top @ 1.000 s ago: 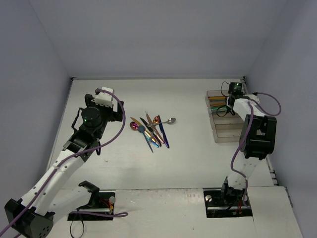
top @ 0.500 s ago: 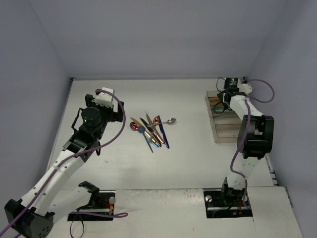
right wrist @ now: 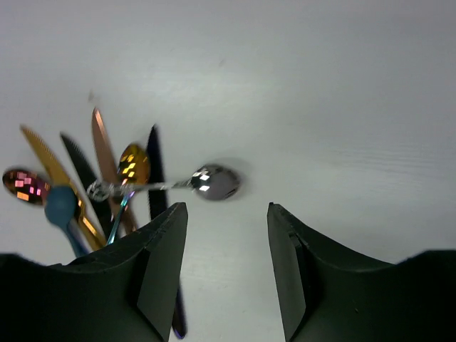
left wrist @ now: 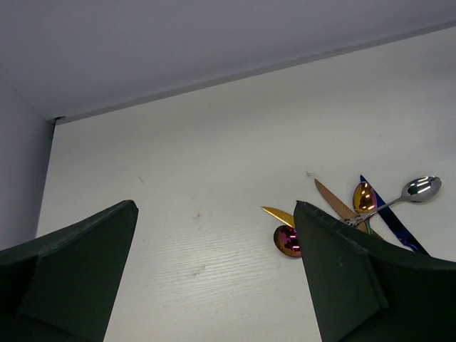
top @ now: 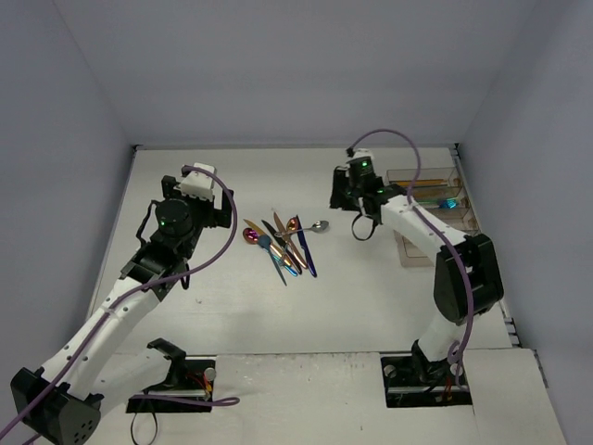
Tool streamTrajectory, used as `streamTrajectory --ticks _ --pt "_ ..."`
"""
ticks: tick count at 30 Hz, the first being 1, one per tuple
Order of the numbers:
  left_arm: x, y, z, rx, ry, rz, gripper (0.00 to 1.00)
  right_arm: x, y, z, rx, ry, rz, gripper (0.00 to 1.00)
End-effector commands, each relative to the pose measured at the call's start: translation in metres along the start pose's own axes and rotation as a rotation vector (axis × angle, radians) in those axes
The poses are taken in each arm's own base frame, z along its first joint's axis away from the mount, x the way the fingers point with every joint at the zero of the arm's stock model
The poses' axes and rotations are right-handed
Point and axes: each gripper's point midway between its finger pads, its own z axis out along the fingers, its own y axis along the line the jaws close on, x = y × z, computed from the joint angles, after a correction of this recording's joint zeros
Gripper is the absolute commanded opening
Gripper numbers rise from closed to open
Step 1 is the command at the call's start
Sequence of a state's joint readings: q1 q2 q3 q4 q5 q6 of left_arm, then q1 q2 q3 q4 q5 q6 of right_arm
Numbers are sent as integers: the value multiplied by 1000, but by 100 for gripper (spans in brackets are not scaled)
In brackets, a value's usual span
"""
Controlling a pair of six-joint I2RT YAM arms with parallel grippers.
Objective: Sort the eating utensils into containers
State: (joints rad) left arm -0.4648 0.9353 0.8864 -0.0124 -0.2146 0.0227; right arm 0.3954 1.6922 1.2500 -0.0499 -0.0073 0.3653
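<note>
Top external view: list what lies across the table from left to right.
Left claw → loose pile of eating utensils → right claw → containers by the right wall.

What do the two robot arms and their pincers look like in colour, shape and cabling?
The left arm and right arm have white links and black joint housings. A purple cable loops loosely along each one, and a small green light glows near each wrist. The left pincer and right pincer each have two dark, flat, wedge-shaped fingers.
</note>
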Motion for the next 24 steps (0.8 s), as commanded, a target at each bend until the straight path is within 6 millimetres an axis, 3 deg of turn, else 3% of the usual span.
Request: streamTrajectory --ticks 1,5,14,24 --pt "-37 2 1 -9 -92 -39 90 36 35 1 -16 44 -171 46" --pt "-35 1 2 -9 -85 -38 90 52 33 20 53 65 -114 44" --pt "-37 2 0 -13 -94 -38 90 64 14 49 114 106 22 42" --pt "-41 4 -3 -16 -107 -41 90 69 11 79 -40 156 100 36"
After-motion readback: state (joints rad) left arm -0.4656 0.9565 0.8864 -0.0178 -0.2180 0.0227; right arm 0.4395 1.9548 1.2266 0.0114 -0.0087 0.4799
